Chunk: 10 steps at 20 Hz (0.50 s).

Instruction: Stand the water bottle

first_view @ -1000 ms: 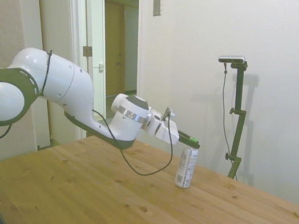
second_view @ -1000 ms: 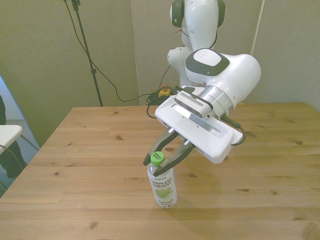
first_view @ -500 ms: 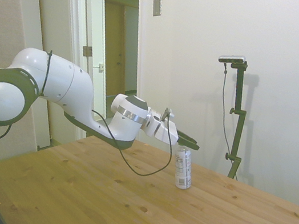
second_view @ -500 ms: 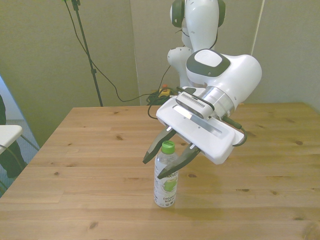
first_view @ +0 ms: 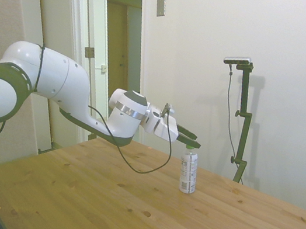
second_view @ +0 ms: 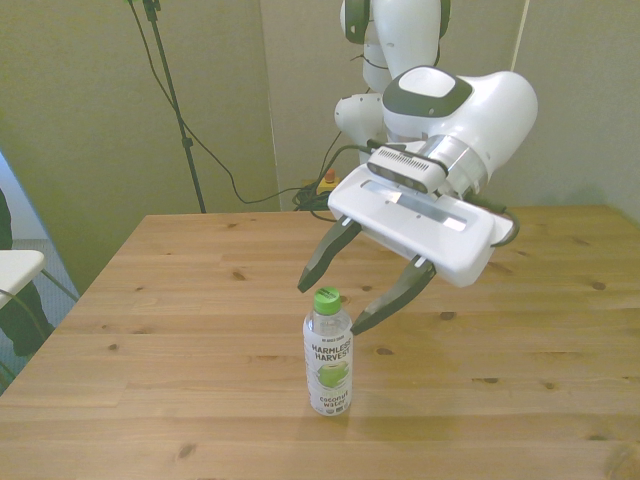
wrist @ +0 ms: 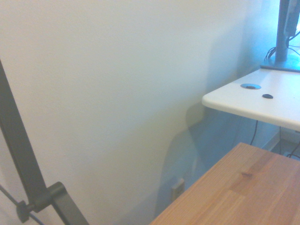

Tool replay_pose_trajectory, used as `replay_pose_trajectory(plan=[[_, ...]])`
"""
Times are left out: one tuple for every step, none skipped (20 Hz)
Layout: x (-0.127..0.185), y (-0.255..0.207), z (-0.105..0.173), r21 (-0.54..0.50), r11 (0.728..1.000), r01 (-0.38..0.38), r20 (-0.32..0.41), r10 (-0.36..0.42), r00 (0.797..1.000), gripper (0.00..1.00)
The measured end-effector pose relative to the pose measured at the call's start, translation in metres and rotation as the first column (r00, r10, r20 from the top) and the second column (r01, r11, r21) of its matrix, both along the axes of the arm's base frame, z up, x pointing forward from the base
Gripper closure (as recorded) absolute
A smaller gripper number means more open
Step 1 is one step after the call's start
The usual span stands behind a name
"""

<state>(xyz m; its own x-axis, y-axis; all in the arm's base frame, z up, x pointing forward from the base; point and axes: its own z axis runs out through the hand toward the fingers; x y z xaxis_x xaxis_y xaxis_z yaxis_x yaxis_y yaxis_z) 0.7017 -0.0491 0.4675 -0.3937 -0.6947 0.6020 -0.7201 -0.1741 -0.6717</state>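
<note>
The water bottle [second_view: 329,358] stands upright on the wooden table [second_view: 150,300], a slim clear bottle with a green cap and a white printed label; it also shows upright in the side view [first_view: 188,171]. My gripper [second_view: 335,302] is open, its two dark fingers spread wide just above and behind the cap, touching nothing. From the side, the gripper [first_view: 192,143] hovers slightly above the cap, on the arm's side of it. The bottle is out of the wrist view.
The wrist view shows a pale wall, a corner of the wooden table [wrist: 248,192] and a white side table [wrist: 262,101] beyond it. A white surface edge [second_view: 15,268] sits off the front view's left.
The gripper has let go of the bottle's cap, opened wide and drawn back and upward. The bottle went from slightly tilted to upright and free.
</note>
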Motion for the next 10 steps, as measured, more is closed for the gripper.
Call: replay_pose_trajectory(plan=[[-0.005, 0.005, 0.006, 0.015, 1.0, -0.007, -0.003, 0.007, 1.0, 0.0], [-0.011, 0.011, 0.011, 0.03, 0.999, -0.015, -0.012, 0.016, 1.0, 0.0], [-0.017, 0.016, 0.014, 0.044, 0.999, -0.024, -0.029, 0.026, 0.999, 0.0], [-0.024, 0.022, 0.017, 0.062, 0.997, -0.038, -0.05, 0.041, 0.998, 0.0], [-0.031, 0.027, 0.018, 0.079, 0.995, -0.054, -0.076, 0.06, 0.995, 0.0], [-0.038, 0.033, 0.019, 0.097, 0.993, -0.07, -0.103, 0.08, 0.991, 0.0], [-0.047, 0.039, 0.02, 0.116, 0.989, -0.089, -0.131, 0.104, 0.986, 0.0], [-0.055, 0.044, 0.021, 0.136, 0.985, -0.107, -0.158, 0.129, 0.979, 0.0], [-0.064, 0.049, 0.023, 0.158, 0.979, -0.13, -0.189, 0.159, 0.969, 0.0], [-0.075, 0.054, 0.023, 0.177, 0.972, -0.152, -0.222, 0.19, 0.956, 0.0]])
